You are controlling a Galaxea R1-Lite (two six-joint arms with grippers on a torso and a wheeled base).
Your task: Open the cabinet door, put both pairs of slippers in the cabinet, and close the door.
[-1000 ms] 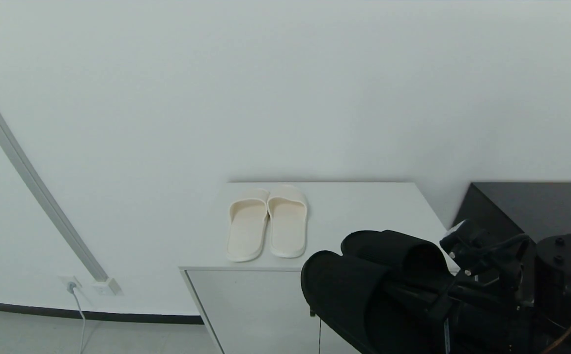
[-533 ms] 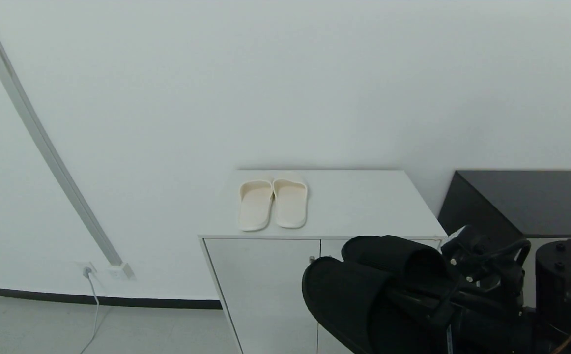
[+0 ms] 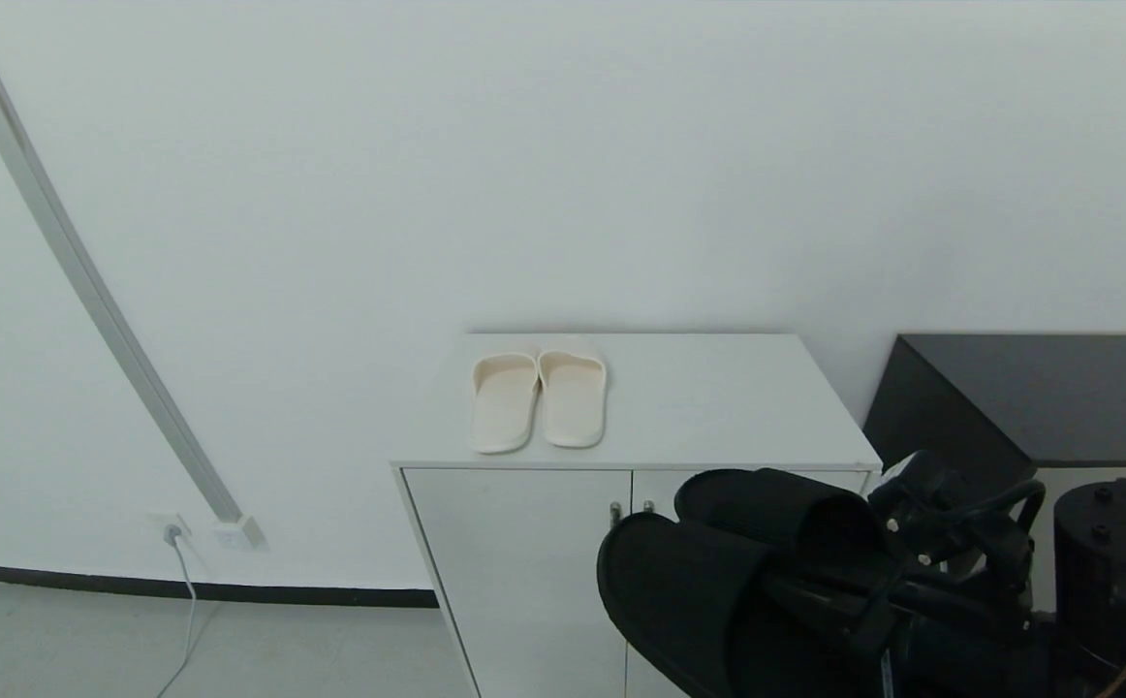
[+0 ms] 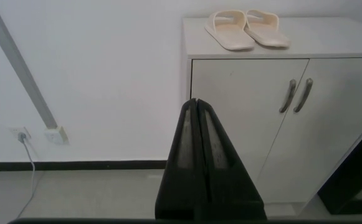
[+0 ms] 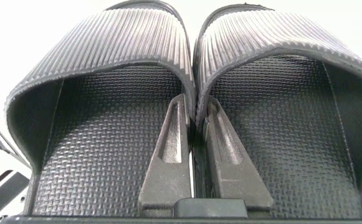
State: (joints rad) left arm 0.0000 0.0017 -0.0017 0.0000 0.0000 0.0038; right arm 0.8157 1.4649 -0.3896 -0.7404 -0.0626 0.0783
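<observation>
So right gripper [image 5: 195, 109] is clamped on the touching inner walls of the black slippers [image 3: 718, 572] to carry both as one, cream slippers [image 3: 539, 399] sit on the shut cabinet [image 3: 515, 553], left gripper [image 4: 197, 106] closed and empty, free for the handles [image 4: 296, 94]

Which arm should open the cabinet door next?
Left. The left end effector is shut, empty, and faces the handles of the closed cabinet doors; the right end effector is clamped on the black slippers.
</observation>
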